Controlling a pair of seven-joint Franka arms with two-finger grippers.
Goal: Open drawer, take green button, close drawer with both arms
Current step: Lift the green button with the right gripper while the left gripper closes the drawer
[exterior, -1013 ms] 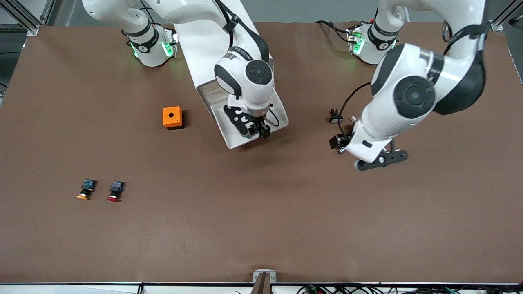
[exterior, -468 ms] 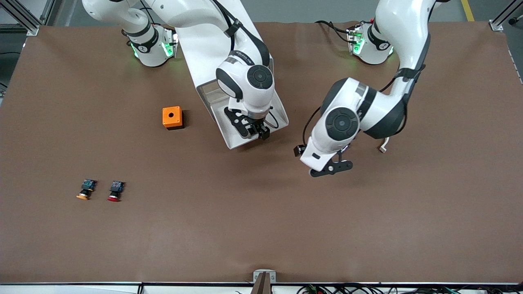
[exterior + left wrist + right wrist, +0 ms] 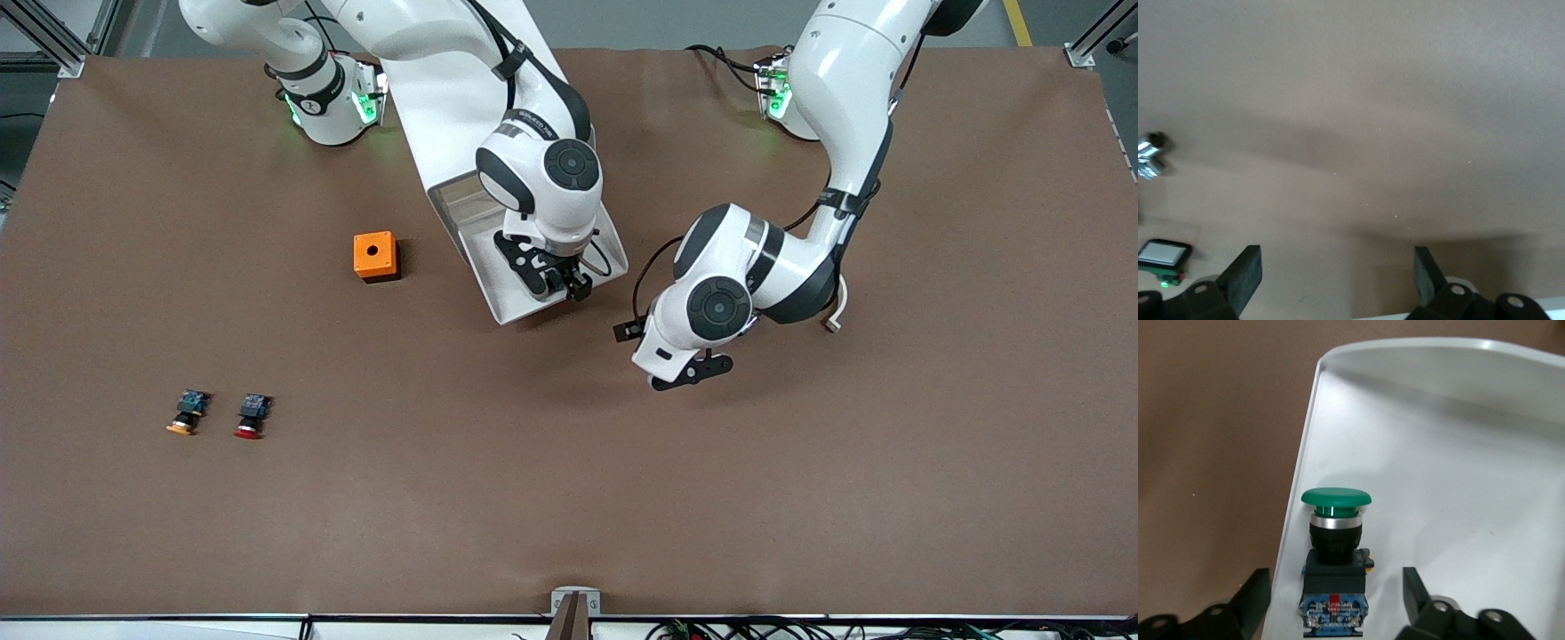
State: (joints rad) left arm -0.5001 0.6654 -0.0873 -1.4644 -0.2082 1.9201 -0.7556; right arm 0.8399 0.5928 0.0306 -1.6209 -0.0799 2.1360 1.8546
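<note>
A brown tabletop carries an orange and a red button at the right arm's end, then an orange box. At the middle the drawer stands pulled out with the green button lying inside, between the spread fingers of the right tool, ready to grasp. The left tool, also spread and empty, has swung in over bare tabletop beside the drawer, seemingly staging to push it shut.

Finishes: mostly plastic over a matt brown surface.
Drawer smooth, semi-gloss white plastic; button cap glossy green with a bright metal collar; arms' shells glossy white.
</note>
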